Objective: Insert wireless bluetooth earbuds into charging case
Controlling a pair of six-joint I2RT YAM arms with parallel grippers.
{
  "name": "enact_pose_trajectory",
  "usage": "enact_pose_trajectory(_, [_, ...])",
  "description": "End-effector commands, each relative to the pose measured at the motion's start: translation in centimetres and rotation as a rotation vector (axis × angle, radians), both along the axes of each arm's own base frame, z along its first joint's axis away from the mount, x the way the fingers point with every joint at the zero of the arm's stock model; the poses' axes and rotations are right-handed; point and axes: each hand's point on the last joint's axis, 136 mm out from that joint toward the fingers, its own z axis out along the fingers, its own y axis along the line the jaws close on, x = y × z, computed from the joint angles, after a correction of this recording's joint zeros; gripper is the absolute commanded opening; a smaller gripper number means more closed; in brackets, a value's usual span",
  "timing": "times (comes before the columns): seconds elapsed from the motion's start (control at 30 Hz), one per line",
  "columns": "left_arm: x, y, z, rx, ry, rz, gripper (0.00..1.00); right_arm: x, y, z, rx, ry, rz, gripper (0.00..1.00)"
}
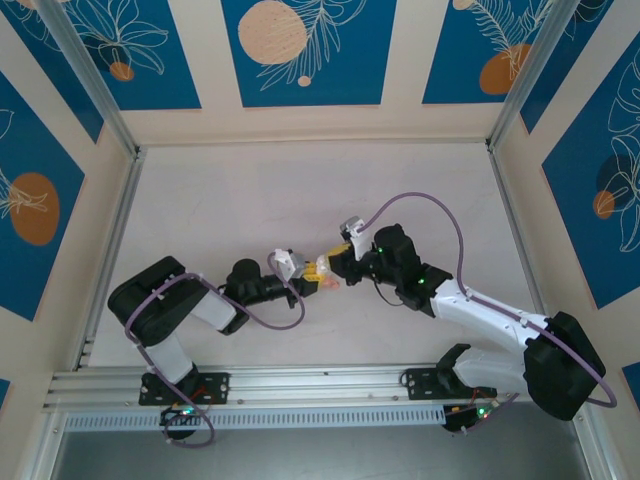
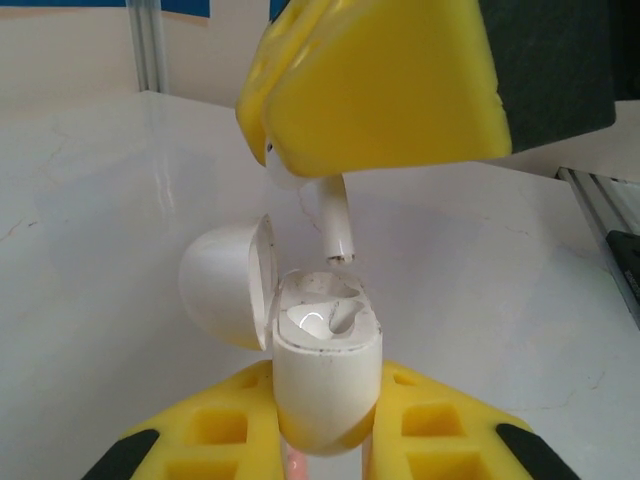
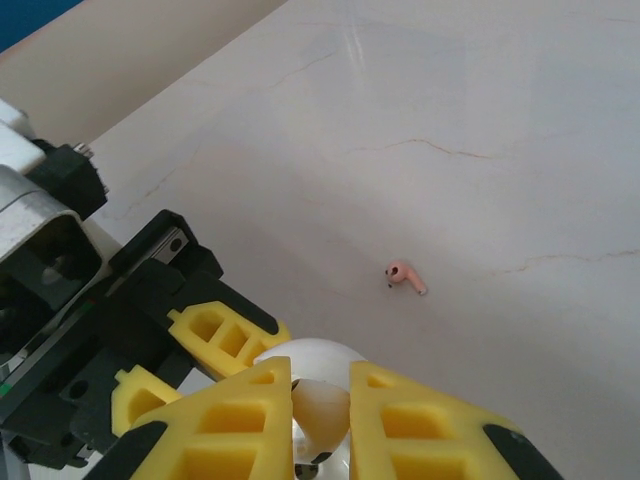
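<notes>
Your left tool (image 2: 325, 405) clamps the open charging case (image 2: 326, 350); your right tool (image 2: 300, 150) pinches an earbud (image 2: 337, 215) just above it. Lower it straight in.

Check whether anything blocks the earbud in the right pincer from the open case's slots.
Nothing visible does. The earbud hangs stem-down from the right pincer, just above the charging case, with only bare air under its tip. The lid is hinged open to one side, clear of the path.
</notes>
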Motion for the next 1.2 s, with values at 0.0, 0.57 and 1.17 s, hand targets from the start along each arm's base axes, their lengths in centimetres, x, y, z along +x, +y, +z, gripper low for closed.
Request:
enact_pose_trajectory(0.0, [-0.5, -0.4, 1.4, -0.049, -0.026, -0.039, 0.18, -0.2, 0.6, 0.6, -0.008, -0.032, 0.032, 0.16])
enact_pose_trajectory(0.57, [-0.7, -0.5, 2.3, -0.068, -0.037, -0.055, 0.18, -0.8, 0.5, -0.5, -0.091, -0.04, 0.056, 0.16])
enact_pose_trajectory(1.17, [-1.1, -0.6, 3.4, -0.09, -0.048, -0.074, 0.18, -2.3, 1.6, -0.8, -0.144, -0.064, 0.161, 0.17])
